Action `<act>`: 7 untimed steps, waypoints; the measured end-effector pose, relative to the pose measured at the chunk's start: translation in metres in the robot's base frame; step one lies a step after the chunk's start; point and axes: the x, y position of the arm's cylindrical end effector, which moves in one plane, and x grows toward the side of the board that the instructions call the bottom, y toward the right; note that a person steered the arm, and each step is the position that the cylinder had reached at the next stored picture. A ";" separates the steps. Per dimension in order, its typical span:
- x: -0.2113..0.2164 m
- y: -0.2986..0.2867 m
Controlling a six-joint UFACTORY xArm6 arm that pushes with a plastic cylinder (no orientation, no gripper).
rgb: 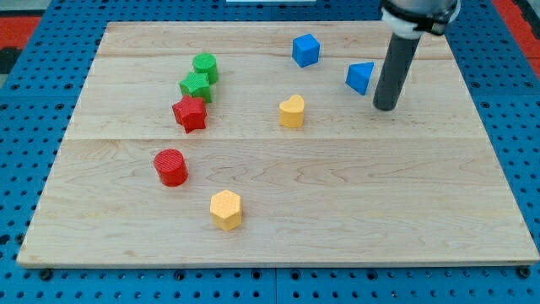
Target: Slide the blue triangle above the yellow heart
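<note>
Where upright, my tip [386, 106] beside blue triangle [360, 78]

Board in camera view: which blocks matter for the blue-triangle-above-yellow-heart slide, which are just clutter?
In play:
blue triangle, near the view's top right
yellow heart, mid-board
my tip, just right of the triangle

Lying about:
blue cube
green cylinder
green star
red star
red cylinder
yellow hexagon

Looks like a robotics lab bench: pale wooden table [278, 228] laid over a blue perforated mounting board [25, 84], small 3D-printed-looking coloured blocks such as a red cylinder [171, 166] and a yellow heart [292, 111] scattered about, dark rod tip [385, 106] lowered from a robot arm.
</note>
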 end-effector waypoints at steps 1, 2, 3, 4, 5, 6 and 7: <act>-0.029 -0.004; -0.052 -0.013; -0.056 -0.041; -0.072 -0.035; -0.083 -0.048; -0.077 -0.073; -0.067 -0.081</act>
